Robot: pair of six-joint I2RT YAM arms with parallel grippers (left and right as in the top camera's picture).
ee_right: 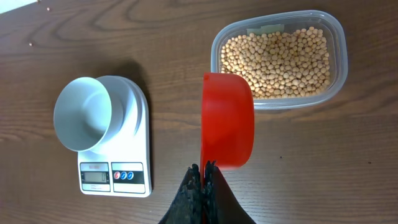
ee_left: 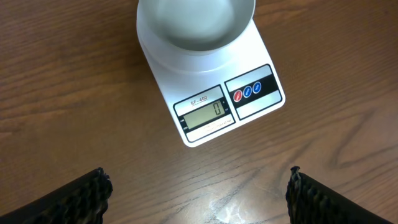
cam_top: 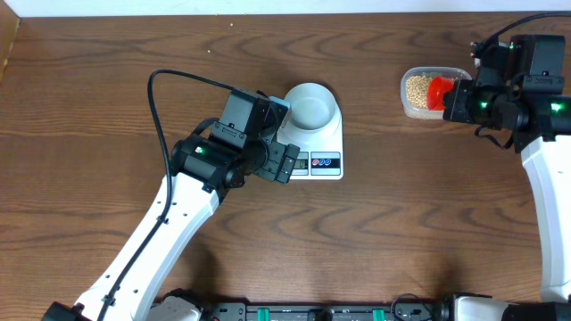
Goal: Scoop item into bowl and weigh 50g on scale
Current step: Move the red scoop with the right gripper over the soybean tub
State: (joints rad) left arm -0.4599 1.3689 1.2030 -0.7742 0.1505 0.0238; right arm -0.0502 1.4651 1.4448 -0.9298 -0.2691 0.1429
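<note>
Overhead first: the scale [cam_top: 326,143] sits mid-surface, a touch toward the far edge, with the bowl [cam_top: 312,105] standing on its far half. The left jaws hover at the scale's front left corner, spread apart with nothing between them. Over by the right edge, toward the far side, a clear tub [cam_top: 403,94] holds the beans [cam_top: 417,87], and the right jaws carry a red scoop [cam_top: 437,92] above it.

Left wrist view: the fingers [ee_left: 81,199] sit wide at the bottom corners with bare surface [ee_left: 62,93] between them. Ahead lies the scale [ee_left: 249,107], its display [ee_left: 204,113] reading zero, and the bowl [ee_left: 196,25] on top shows a plain white inside.

Right wrist view: the jaws are pressed together, clamped on the near end of the red scoop [ee_right: 229,121]. Its far rim overlaps the tub's [ee_right: 339,56] edge in this view. Every bean [ee_right: 280,59] in sight lies in the tub. The bowl [ee_right: 84,115] on the scale [ee_right: 142,124] stands well apart from it.
</note>
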